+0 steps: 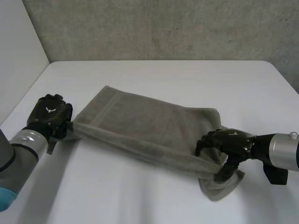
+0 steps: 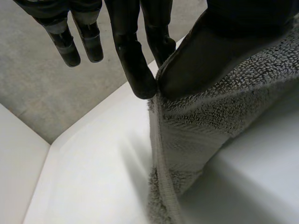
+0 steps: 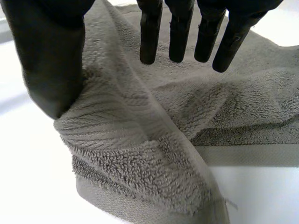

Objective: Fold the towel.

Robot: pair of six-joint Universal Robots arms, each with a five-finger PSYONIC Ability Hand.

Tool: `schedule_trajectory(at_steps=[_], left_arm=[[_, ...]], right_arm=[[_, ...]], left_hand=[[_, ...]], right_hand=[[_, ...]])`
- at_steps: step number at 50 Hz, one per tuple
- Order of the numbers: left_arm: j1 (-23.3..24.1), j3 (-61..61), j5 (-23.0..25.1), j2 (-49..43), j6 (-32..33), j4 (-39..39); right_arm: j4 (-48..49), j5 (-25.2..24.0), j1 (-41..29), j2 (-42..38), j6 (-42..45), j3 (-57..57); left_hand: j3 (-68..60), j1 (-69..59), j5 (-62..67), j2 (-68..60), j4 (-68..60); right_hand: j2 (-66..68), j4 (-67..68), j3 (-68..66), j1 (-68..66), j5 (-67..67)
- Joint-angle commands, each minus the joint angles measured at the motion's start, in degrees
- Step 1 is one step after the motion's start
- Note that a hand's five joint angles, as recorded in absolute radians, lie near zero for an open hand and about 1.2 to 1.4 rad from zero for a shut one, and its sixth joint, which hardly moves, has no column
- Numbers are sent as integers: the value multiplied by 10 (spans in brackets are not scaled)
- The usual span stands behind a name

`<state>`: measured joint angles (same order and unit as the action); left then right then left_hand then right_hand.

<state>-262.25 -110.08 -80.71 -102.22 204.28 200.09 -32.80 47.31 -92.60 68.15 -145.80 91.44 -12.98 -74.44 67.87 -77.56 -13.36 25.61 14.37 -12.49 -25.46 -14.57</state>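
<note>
Head view: grey terry towel (image 1: 145, 123) is being held stretched over the white surface (image 1: 163, 74), one corner being pinched by left hand (image 1: 49, 114), right hand open at the right end (image 1: 231, 140).

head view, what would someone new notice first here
The grey towel lying aslant across the white table catches the eye first, its near edge lifted and stretched in a line. The left robot hand pinches that edge at the towel's left end. The right robot hand is open over it near the right end, where a bunched corner droops onto the table.
</note>
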Motion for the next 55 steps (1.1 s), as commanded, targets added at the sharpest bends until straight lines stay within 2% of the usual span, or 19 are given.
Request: schedule_trajectory(at_steps=[1,9,13,22,29,37,38,39,40,42,45,50,55], left_arm=[[-21,5,0,6,0,-1],[-28,7,3,9,0,-1],[-28,6,4,11,0,-4],[-27,5,5,12,0,-5],[-26,2,5,12,-1,-5],[-23,0,5,19,0,-5],[-23,-1,5,22,0,-6],[-23,-1,5,22,0,-6],[-23,-2,5,23,0,-6],[-22,-2,5,26,-1,-6],[-23,-3,5,33,-1,-8],[-25,-3,4,46,-2,-14],[-20,-10,5,61,-4,-46]], right_arm=[[63,7,-4,11,-62,0],[3,-5,-7,10,-87,-12],[-10,-6,-3,-21,-96,-31],[-4,-7,-10,-71,-96,-25],[3,-5,-27,-74,-113,-23],[48,31,-56,-71,-147,-12],[53,44,-59,-73,-150,-11],[60,52,-64,-74,-158,-11],[60,52,-65,-74,-158,-11],[79,55,-68,-69,-194,-16],[83,56,-68,-60,-207,-22],[92,52,-47,59,-209,-48],[82,52,-13,82,-170,-42]], left_hand=[[30,-47,13,-16,34],[30,-47,13,-16,34],[30,-47,13,-16,34],[30,-47,13,-16,34],[30,-46,11,-15,34],[30,-37,3,-6,34],[30,-39,5,-8,34],[30,-39,5,-8,34],[30,-39,5,-8,34],[30,-39,5,-8,34],[30,-39,5,-8,34],[30,-39,5,-8,34],[30,-44,10,-13,34]], right_hand=[[-58,-44,25,56,47],[-44,-44,25,43,34],[-44,-44,25,43,34],[-41,-44,25,39,31],[-32,-44,25,31,22],[20,-44,25,-21,-30],[76,-44,25,-78,-87],[208,-44,25,-210,-219],[210,-44,25,-211,-220],[542,-44,25,-544,-553],[544,-44,25,-545,-554],[544,-44,25,-545,-554],[544,-44,25,-545,-554]])
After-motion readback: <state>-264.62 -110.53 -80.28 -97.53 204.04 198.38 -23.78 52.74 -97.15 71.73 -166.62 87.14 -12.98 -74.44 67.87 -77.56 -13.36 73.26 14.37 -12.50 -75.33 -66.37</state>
